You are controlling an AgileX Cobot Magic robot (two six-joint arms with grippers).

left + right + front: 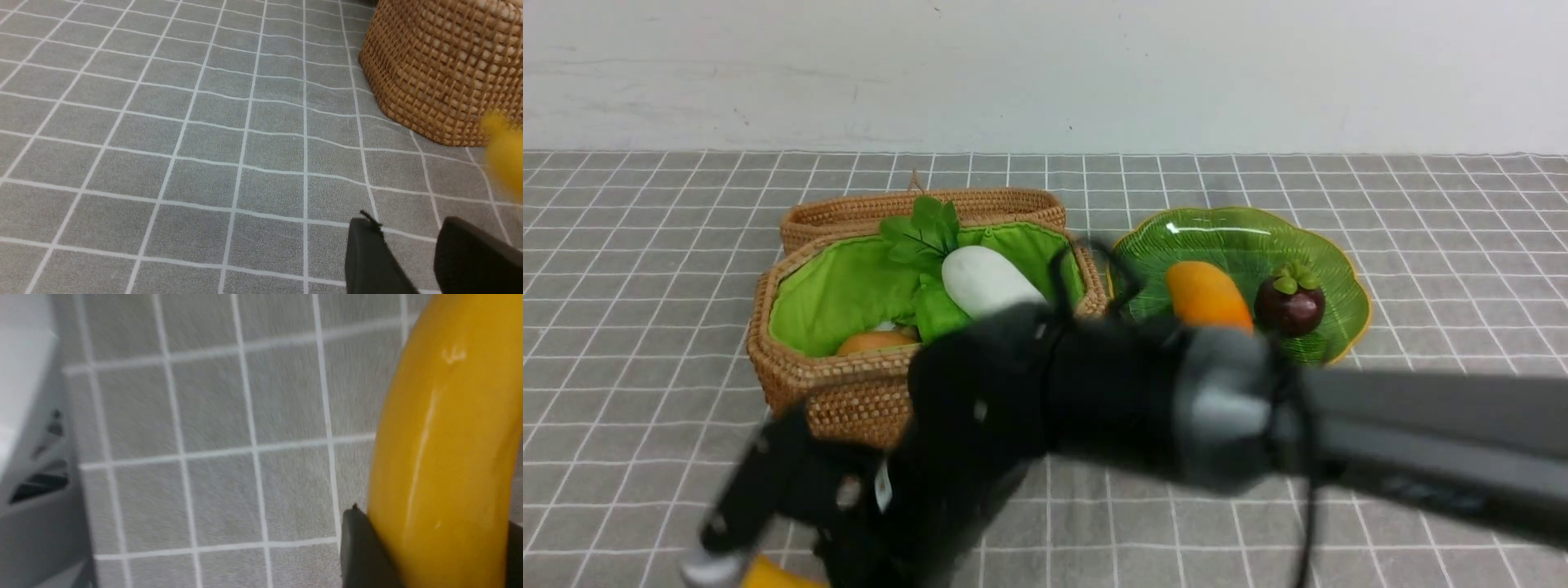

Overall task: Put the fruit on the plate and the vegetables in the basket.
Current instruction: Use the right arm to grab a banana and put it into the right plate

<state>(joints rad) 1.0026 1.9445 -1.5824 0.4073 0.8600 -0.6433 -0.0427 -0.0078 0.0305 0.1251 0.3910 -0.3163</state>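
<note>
The right gripper (pixel 433 555) is grasping the banana (pixel 445 449): in the right wrist view a dark finger (pixel 359 551) presses one flank of the yellow fruit and a second finger edge shows at the opposite flank. In the front view the right arm (pixel 1421 441) reaches across to the robot's left, and a yellow tip of the banana shows at the lower frame edge under the blurred gripper body.

The left gripper (pixel 412 249) hovers above the worktop (pixel 204 143) with its jaws apart and nothing between them. The basket (pixel 441 69) stands ahead of it and to one side.

Beyond the right gripper, the basket holds the radish (pixel 988 282), a green vegetable (pixel 939 310) and the potato (pixel 874 341). Its lid (pixel 915 208) lies just behind it. The plate (pixel 1241 237), beside the basket, carries the mango (pixel 1205 294) and the mangosteen (pixel 1289 304), which lie near each other.
</note>
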